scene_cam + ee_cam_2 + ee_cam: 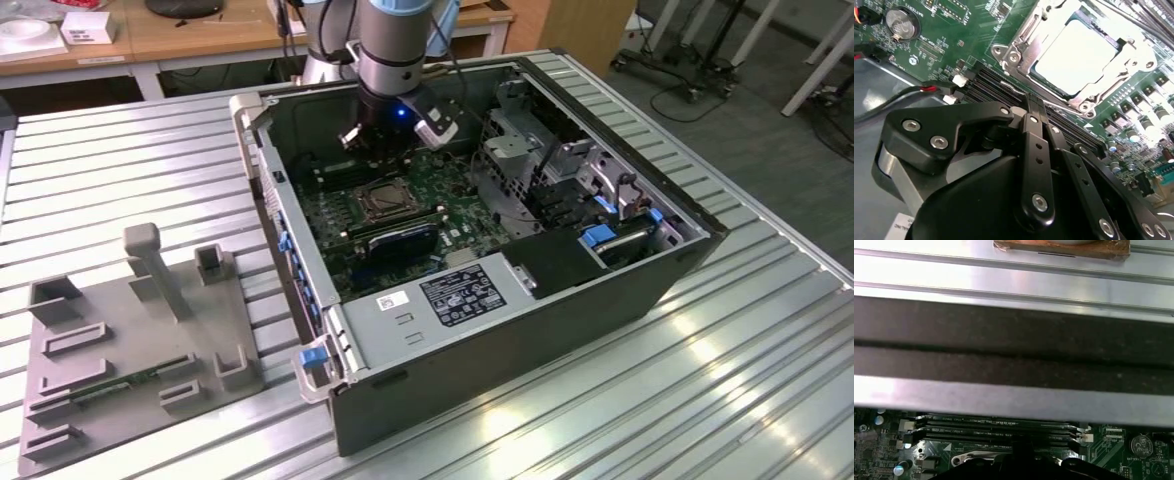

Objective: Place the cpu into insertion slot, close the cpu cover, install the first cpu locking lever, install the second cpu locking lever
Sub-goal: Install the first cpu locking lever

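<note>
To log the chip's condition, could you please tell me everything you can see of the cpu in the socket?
The cpu is a flat square chip with a pale silvery metal face, brightly lit in the second wrist view. It lies flat in the socket on the green board, with a silvery cover frame around its edges and overlapping them. The gripper hangs beside the socket, near the black memory slots, not touching the chip.

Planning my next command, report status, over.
Pincer shut, empty, by memory slots. Cpu seated in insertion slot, cpu cover down around it. Nothing blocking access.
</note>
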Tool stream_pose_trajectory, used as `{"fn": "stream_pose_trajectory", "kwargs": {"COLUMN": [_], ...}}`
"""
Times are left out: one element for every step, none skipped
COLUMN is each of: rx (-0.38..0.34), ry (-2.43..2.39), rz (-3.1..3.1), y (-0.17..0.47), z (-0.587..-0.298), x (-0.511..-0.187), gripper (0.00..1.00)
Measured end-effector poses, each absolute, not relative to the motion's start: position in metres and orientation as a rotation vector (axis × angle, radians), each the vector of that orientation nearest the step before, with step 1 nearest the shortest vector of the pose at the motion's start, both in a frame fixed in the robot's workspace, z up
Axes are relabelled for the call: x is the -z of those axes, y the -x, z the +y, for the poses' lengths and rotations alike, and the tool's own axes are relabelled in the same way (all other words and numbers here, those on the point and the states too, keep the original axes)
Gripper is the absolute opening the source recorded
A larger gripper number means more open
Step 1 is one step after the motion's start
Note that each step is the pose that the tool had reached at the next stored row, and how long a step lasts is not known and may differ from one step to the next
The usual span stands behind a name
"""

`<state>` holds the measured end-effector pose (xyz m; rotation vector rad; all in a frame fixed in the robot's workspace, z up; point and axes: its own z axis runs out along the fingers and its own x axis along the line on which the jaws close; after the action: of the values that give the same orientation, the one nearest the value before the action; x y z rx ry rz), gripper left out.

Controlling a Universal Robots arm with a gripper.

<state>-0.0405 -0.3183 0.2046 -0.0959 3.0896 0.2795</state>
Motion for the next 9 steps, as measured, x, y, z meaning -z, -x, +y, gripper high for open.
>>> {"fn": "stream_pose_trajectory", "kwargs": {"rx": [-0.280, -0.280, -0.280, -0.280, -0.279, -0.279, -0.279, -0.279, -0.279], "ry": [0.096, 0.096, 0.096, 0.096, 0.096, 0.096, 0.096, 0.096, 0.096], "rz": [3.089, 3.089, 3.089, 3.089, 3.090, 3.090, 3.090, 3.090, 3.090], "y": [0.0396, 0.0387, 0.0378, 0.0370, 0.0359, 0.0349, 0.0339, 0.0328, 0.0317], "z": [-0.3182, -0.3181, -0.3181, -0.3180, -0.3179, -0.3178, -0.3177, -0.3176, -0.3175], "x": [-0.2043, -0.2041, -0.2040, -0.2039, -0.2038, -0.2037, -0.2036, -0.2036, -0.2035], "gripper": [0.10, 0.10, 0.10, 0.10, 0.10, 0.10, 0.10, 0.10, 0.10]}}
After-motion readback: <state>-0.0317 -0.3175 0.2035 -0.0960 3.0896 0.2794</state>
